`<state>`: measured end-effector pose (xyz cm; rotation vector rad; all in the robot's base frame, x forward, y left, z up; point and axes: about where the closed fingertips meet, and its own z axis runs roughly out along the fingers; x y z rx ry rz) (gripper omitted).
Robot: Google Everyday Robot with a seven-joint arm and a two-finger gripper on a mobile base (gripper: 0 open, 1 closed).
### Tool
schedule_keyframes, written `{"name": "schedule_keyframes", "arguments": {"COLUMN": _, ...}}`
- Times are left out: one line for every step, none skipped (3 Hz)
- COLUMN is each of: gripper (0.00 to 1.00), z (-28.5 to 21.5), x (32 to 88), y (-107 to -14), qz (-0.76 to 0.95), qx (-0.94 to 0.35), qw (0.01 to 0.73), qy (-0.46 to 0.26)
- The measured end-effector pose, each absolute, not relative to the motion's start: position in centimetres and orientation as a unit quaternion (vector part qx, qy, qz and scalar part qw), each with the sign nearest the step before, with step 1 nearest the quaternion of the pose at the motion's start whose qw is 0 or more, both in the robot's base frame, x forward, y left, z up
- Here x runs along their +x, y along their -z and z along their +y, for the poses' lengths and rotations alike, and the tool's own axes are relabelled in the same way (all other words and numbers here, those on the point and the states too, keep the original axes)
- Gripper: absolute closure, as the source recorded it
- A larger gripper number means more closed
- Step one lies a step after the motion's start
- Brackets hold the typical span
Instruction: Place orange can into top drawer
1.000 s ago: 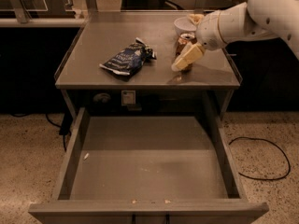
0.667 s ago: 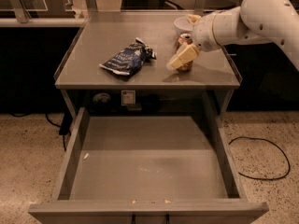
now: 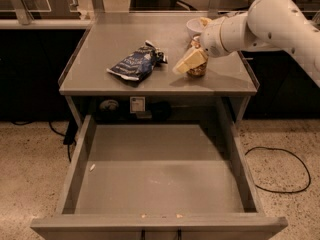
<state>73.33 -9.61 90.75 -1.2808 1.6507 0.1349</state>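
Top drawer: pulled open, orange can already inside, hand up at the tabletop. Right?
Not quite. The camera view shows the top drawer pulled open, but with no can in it. The orange can is up at the tabletop, right by the hand. The rest holds.

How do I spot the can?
Look at the flat grey tabletop above the open grey drawer. On its right side, in front of the round white bowl, stands the small orange-brown metal can, with the pale gripper right at it. Unlike the crumpled dark blue snack bag, it is an upright cylinder.
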Motion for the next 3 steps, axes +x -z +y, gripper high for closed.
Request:
{"name": "schedule_keyframes", "arguments": {"gripper": 0.0, "z": -11.6, "x": 74.6, "y": -88.7, "qz": 0.694, "qx": -0.533, "qw": 0.484, "qy": -0.03}}
{"name": "schedule_keyframes", "arguments": {"gripper": 0.0, "z": -11.6, "x": 74.6, "y": -89.0, "qz": 0.694, "qx": -0.533, "qw": 0.484, "qy": -0.03}}
{"name": "schedule_keyframes", "arguments": {"gripper": 0.0, "z": -13.2, "x": 76.3, "y": -88.5, "qz": 0.695, "qx": -0.537, "qw": 0.478, "qy": -0.01}}
